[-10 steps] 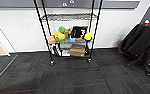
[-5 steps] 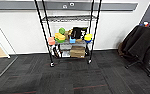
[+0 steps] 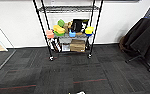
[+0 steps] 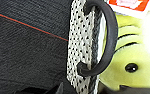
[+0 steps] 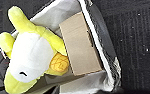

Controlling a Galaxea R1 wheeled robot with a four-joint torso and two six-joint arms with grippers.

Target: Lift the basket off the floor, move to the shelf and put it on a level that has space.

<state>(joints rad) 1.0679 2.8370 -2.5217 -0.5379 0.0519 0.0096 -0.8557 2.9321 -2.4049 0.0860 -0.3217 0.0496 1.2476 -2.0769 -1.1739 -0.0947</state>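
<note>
A speckled basket [image 5: 96, 50] holding a yellow plush toy [image 5: 31, 52] sits beside the end effectors, the left one open while whether the right one is cannot be told, with the shelf [image 3: 68, 30] ahead.

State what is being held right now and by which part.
Nothing is held by either gripper: the basket with its plush toy shows close in both wrist views, but no gripper contact is visible.

The basket [image 5: 108, 72] holds a yellow-white plush toy [image 5: 31, 55] beside a flat cardboard piece [image 5: 79, 45] — dark floor [image 5: 136, 37] around.
</note>
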